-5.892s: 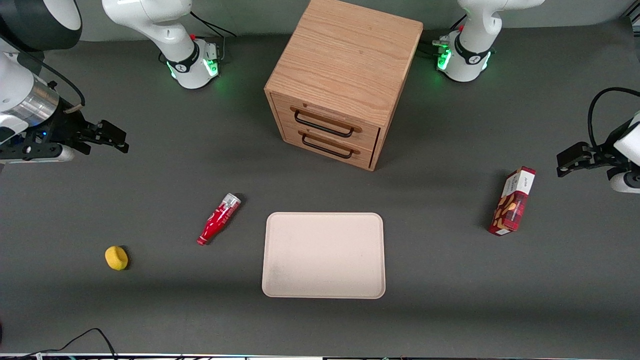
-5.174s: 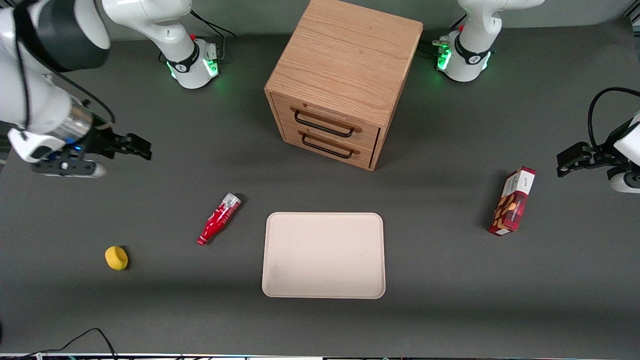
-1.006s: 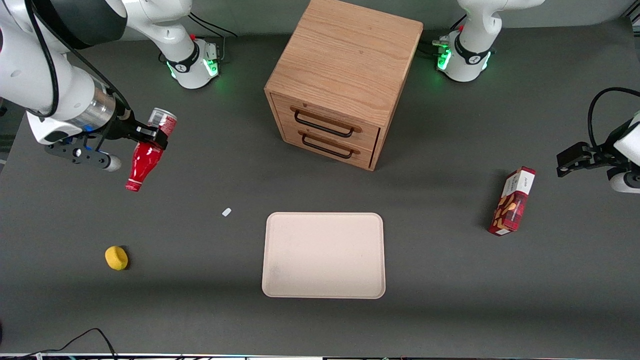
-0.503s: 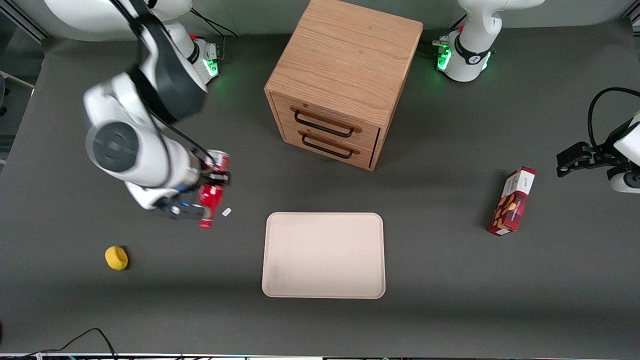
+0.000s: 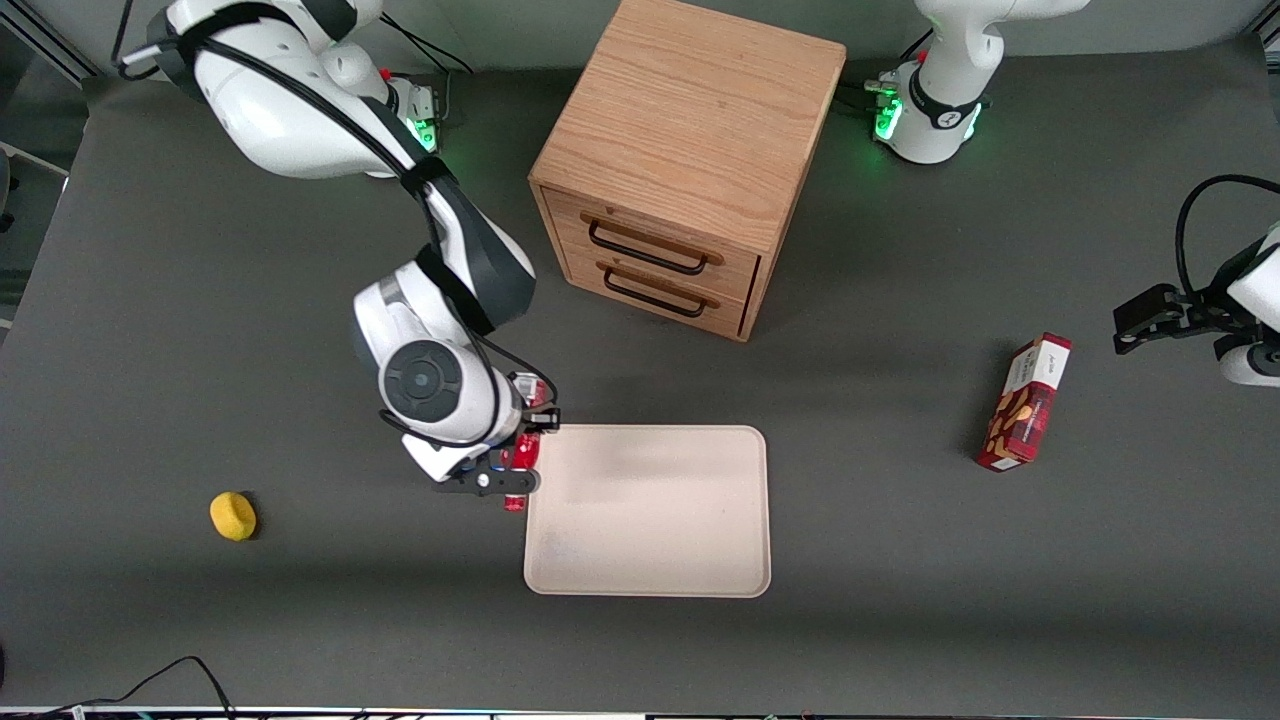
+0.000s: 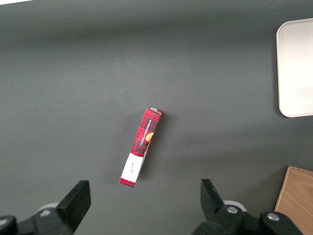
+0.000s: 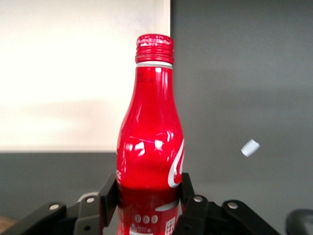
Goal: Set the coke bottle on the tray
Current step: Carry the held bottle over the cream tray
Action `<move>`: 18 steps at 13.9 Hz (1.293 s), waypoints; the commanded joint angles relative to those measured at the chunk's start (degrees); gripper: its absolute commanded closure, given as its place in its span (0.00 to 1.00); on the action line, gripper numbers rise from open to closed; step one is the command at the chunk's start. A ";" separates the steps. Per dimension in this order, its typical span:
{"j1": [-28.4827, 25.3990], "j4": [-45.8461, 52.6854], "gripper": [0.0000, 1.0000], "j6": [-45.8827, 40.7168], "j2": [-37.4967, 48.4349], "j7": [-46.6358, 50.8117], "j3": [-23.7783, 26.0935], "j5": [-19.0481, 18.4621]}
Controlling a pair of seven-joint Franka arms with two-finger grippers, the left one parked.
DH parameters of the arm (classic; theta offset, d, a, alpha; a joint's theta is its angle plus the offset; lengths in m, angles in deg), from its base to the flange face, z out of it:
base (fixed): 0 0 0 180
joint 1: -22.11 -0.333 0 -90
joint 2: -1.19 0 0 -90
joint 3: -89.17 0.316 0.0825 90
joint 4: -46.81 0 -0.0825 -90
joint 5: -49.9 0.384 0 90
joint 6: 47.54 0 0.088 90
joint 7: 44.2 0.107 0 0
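Right arm has swung in from the working end of the counter (image 5: 180, 620) — half a second back it was short of the tray, now the hand (image 5: 522, 440) hangs right at the tray's (image 5: 650, 520) edge on the working arm's side. The hand is clenched on the coke bottle (image 7: 150, 147), gripping low on the body near the base, so the bottle is off the counter and carried lying along the hand with the cap pointing out ahead. In the wrist view the cap (image 7: 154, 45) sits just over the tray's rim (image 7: 166, 73), the cream surface spread under one half of the bottle and dark counter under the rest. A small white scrap (image 7: 250, 147) lies on the counter nearby, where the bottle was resting a few seconds ago. From the front, only slivers of red show past the wrist (image 5: 520, 455). Wooden cabinet (image 5: 690, 150), yellow lump (image 5: 233, 516) and red snack box (image 5: 1025, 403) unmoved. Judgement — pickup done, transport nearly done; the bottle is at the boundary, not yet over the middle. It likely needs a little more travel inward, then lowering and letting go.
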 commanded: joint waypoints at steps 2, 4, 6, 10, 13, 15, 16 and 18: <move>-1.53 3.54 1.00 6.06 -4.84 2.59 -0.60 -2.39; -1.44 3.53 1.00 6.88 -5.72 2.16 -0.60 -2.48; -1.53 3.45 1.00 6.88 -6.08 2.06 -0.68 -2.66; -1.62 3.27 1.00 10.29 -7.31 2.24 -1.48 -2.66; -2.58 3.45 1.00 13.63 -9.41 2.24 -2.09 -2.66; -2.94 3.62 1.00 16.00 -10.64 1.19 -2.96 -2.66; -3.29 3.80 1.00 17.23 -11.26 0.49 -3.49 -2.66; -3.73 3.80 1.00 19.17 -12.31 -0.65 -4.55 -2.75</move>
